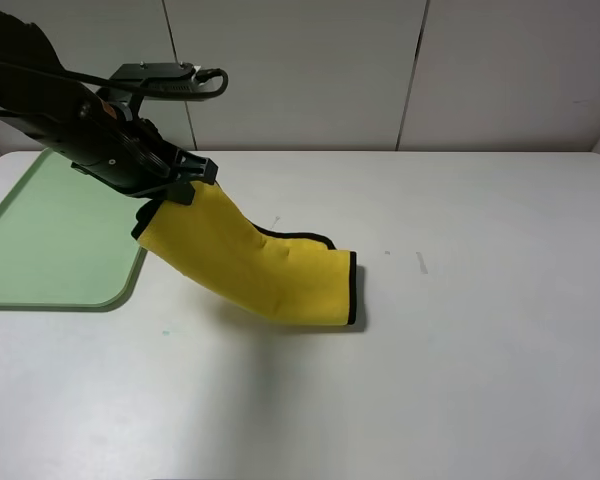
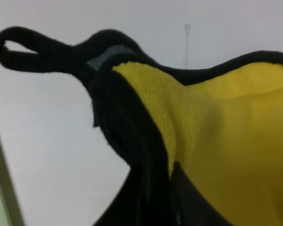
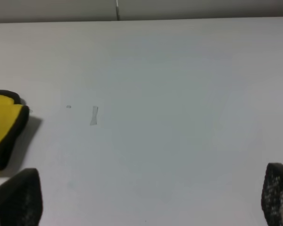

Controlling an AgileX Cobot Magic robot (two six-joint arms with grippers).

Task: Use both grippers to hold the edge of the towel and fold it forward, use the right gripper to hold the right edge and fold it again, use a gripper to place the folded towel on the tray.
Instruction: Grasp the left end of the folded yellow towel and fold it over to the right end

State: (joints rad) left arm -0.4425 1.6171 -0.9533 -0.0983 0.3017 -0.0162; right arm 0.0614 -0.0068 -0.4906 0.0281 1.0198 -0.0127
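A: The left gripper (image 1: pixel 183 183) is up off the table (image 1: pixel 460 380), jaws pinched narrow on one corner of the towel (image 1: pixel 260 265). The wrist view shows yellow plush and black binding bunched right at the pinch, with the small loop (image 2: pixel 19 47) poking out beside it.

B: The towel is folded and hangs from that pinch, running down and away from the fingertips. Its far end, with the bound edge (image 1: pixel 353 290), rests on the table.

A: So the long axis runs straight out ahead of the gripper, high at the claw and low at the far end. Where's the tray (image 1: pixel 50 240)?

B: The opposite way. It lies behind the gripper, on the wrist side, partly under the arm itself. I'd say it's just beside the pinched corner, though the height makes that hard to call.

A: So the towel trails one way and the tray lies the other. The carry has to go back toward the wrist, far enough for the trailing end to clear the rim.

B: That's my read. Otherwise the low end drops on the table or drapes over the rim.

A: And the right gripper (image 3: pixel 151 200)?

B: Its fingers are spread wide and hold nothing, with bare table between them. The towel's end is off to one side, well apart, and the tray isn't in its view.

A: The left arm is nearer, then, and it has the cloth.
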